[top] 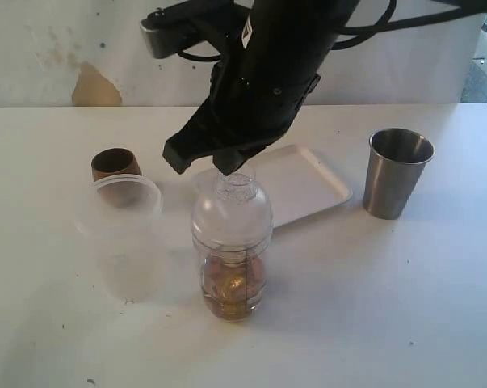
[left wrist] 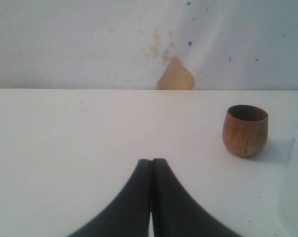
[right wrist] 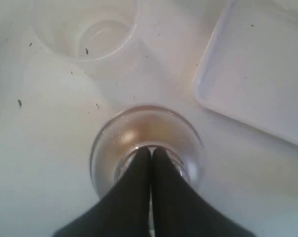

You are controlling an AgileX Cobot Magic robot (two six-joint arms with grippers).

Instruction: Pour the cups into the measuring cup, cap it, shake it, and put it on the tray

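Right hand (right wrist: 151,149): clenched, fingers pressed together, grasping nothing. The tips are sitting at the crown of the cap (top: 231,212), touching or just above it; I can't tell which.
Left hand (left wrist: 151,161): also clenched and empty, held level well above the table (top: 388,307), off to the side and well short of the wood cup (left wrist: 245,131).
Cap: a clear dome resting on the measuring cup (top: 232,279). How tightly it is seated isn't showing.
Measuring cup: standing upright on the table just in front of the tray (top: 308,182), not on it, with amber contents lying in the bottom.
Frosted cup (top: 122,234): standing just beside the measuring cup and looking empty.
Wood cup: standing upright behind the frosted cup.
Tumbler (top: 396,174): standing upright beside the tray, apart from it, its inside hidden.
Tray: carrying nothing.
Done, as I'm reading it: pouring, and likely capping.
Left to do: shaking, then setting the measuring cup on the tray. For that a hand is going to need to open and take hold.
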